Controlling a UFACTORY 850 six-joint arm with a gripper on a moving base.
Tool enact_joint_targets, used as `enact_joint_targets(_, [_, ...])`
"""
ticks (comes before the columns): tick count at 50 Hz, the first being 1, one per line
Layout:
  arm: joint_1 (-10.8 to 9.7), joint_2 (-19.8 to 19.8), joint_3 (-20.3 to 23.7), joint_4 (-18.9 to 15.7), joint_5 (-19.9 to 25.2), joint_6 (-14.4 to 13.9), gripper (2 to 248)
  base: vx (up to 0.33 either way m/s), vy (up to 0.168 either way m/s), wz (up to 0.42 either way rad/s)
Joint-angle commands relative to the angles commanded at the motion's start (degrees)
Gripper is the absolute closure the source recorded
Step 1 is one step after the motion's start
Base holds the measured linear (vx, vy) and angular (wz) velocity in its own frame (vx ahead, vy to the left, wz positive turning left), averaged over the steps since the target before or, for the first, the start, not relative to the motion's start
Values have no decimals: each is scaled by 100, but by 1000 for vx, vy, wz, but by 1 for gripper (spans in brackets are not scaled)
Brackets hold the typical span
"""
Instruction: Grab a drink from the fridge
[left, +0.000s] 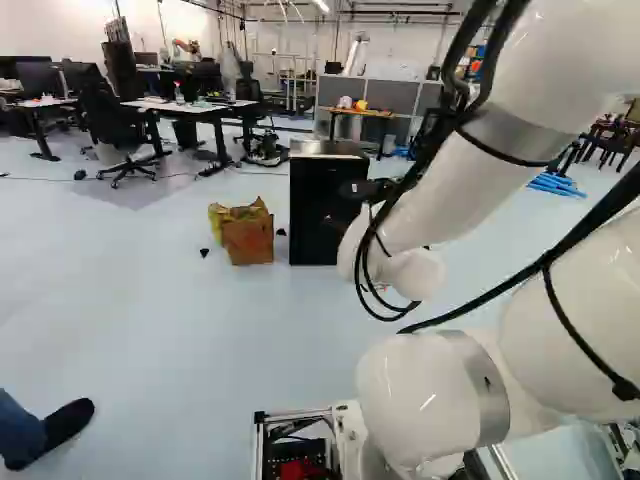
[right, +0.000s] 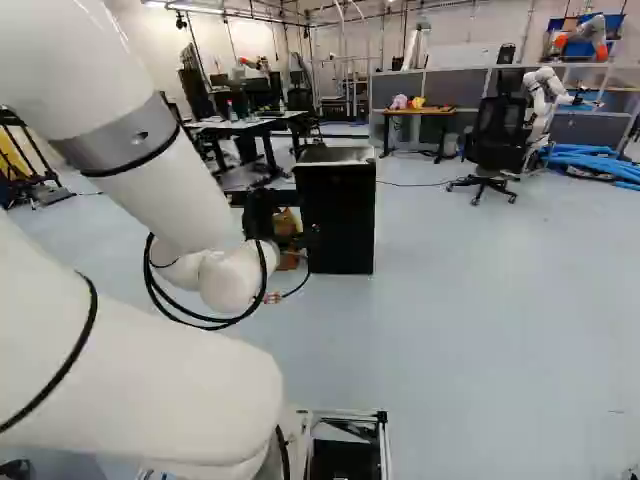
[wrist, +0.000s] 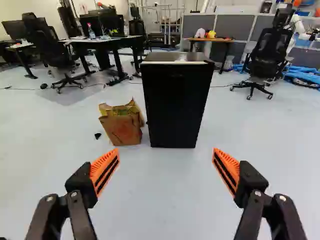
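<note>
End effector (right: 263, 213), ribbed pads (wrist: 105, 170) apart

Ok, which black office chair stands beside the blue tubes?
The chair right of the black fridge in the right base view, before grey partitions; other office chairs stand at the desks.

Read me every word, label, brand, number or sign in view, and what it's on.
None can be read.
Black fridge: any marking near the top of its front is too faint.
Paper bag: no readable print.
Bottle on the desk: any label is too small.
</note>
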Motion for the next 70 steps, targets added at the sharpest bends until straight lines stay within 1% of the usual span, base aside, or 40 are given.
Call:
enact_joint_targets(35, [0, 0, 0, 0, 0, 0, 3, 2, 0, 0])
enact_joint_targets(55, [0, 0, 0, 0, 0, 0, 3, 62, 25, -10])
enact_joint_targets(70, [0, 0, 0, 0, 0, 0, 3, 136, 57, -22])
